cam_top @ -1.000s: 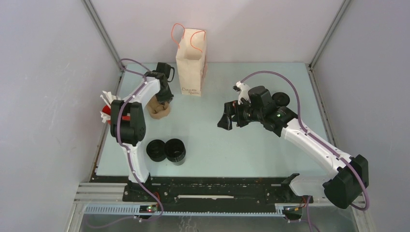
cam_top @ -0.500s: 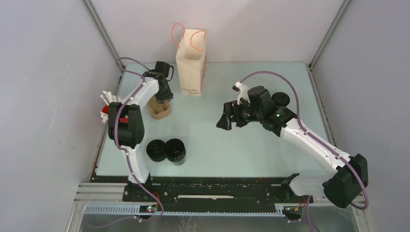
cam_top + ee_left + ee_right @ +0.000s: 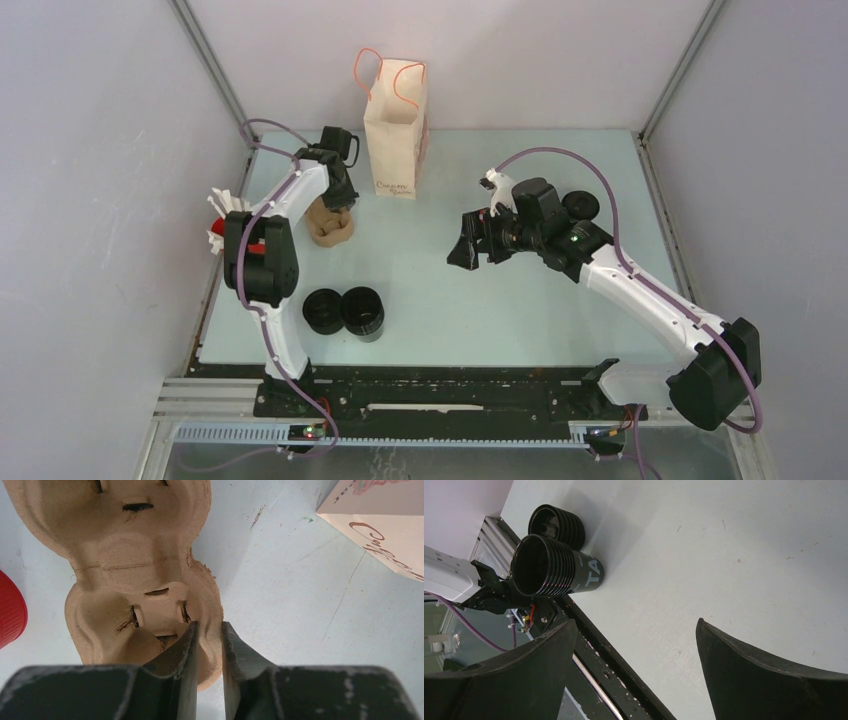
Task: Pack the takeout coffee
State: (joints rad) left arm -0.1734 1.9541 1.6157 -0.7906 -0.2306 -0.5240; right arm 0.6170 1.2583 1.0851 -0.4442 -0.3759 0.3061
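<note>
1. The left gripper (image 3: pixel 208 626) has its jaws narrow, with the rim of the cup carrier (image 3: pixel 125 545) between them and apparently pinched. The sockets ahead of the jaws are empty.
2. The right gripper (image 3: pixel 635 622) hangs with its jaws wide and nothing between them.
3. A stack of empty cups (image 3: pixel 546 570) and a stack of lids stand side by side, well beyond the right jaws, off towards one finger. A takeout coffee cup (image 3: pixel 581 205) sits behind the right wrist.
4. The paper bag (image 3: pixel 380 530) stands near the left jaws on one side, and the red cup (image 3: pixel 10 610) is on the other.
5. The task looks barely begun. No coffee is in the carrier, so the coffee cup has yet to be seated and bagged. The bag's inside is hidden.
</note>
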